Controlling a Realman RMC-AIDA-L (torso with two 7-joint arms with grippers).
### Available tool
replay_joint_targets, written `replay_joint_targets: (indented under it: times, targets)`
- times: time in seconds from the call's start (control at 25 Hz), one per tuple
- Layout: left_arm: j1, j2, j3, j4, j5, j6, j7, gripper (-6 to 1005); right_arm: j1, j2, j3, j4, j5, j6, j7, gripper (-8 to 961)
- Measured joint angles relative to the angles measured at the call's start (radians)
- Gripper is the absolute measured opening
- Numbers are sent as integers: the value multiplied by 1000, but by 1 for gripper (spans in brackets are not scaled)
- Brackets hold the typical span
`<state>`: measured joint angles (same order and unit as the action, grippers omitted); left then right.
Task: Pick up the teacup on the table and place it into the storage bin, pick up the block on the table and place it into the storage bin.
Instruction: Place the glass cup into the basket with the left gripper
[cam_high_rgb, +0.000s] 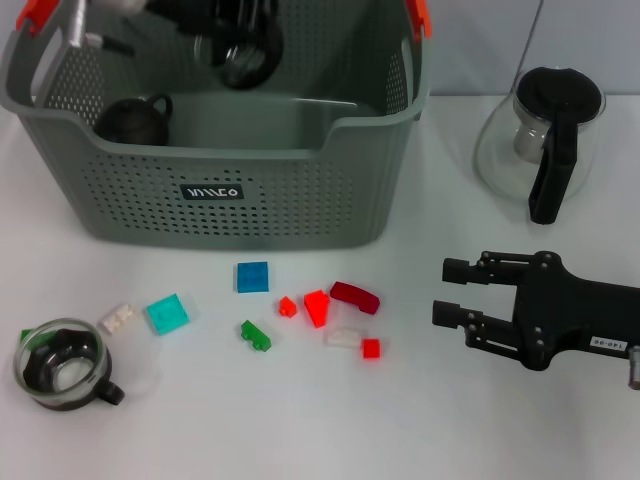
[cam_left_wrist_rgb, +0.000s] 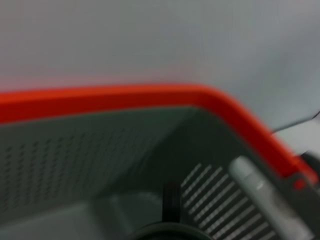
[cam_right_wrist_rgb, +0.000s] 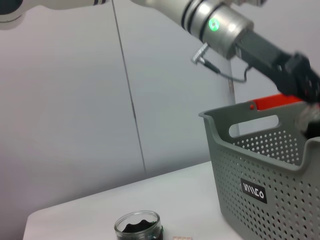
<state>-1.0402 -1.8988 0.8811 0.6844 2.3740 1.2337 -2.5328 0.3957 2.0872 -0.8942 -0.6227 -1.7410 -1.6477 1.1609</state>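
We see the storage bin (cam_high_rgb: 230, 190) at the back-left of the table (cam_high_rgb: 420, 420), grey w/ perforated walls, orange clips at the handles, black label on the front wall. Inside, against its left wall, sits a dark teacup (cam_high_rgb: 133, 120), only partly visible over the rim. The left gripper (cam_high_rgb: 238, 45) hangs above the bin's interior w/ a glass teacup at its tip; it's cut off by the top edge and blurred, but it's gripping the cup. The left wrist view gives only the bin's rim and inner wall and a bit of the cup, v. blurry. On the table in front of the bin lie loose blocks: a blue block (cam_high_rgb: 252, 276), teal block (cam_high_rgb: 167, 314), green block (cam_high_rgb: 255, 335), dark red block (cam_high_rgb: 355, 296), plus small red, white and clear ones. Front-left stands a glass cup (cam_high_rgb: 62, 365) w/ a dark base. The right gripper (cam_high_rgb: 455, 292) hovers above the table's right side, fingers apart, holding nothing. Behind it is a glass pot (cam_high_rgb: 545, 135) w/ black handle.
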Motion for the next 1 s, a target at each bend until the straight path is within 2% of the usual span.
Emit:
replay_joint_targets:
  times: [0.2, 0.4, 0.84, 1.0]
  targets:
    - [-4, -40, 28, -53, 114, -102, -4, 82, -1, 1, 2, 0, 0, 3, 0, 523]
    - [-1, -66, 34, -92, 161, -166, -3, 87, -3, 3, 1, 0, 0, 3, 0, 523]
    - [-1, -69, 28, -107, 167, -179, -13, 100, -7, 2, 1, 0, 0, 2, 0, 524]
    - [9, -70, 14, -72, 147, -157, -20, 215, -8, 1, 1, 0, 0, 3, 0, 524]
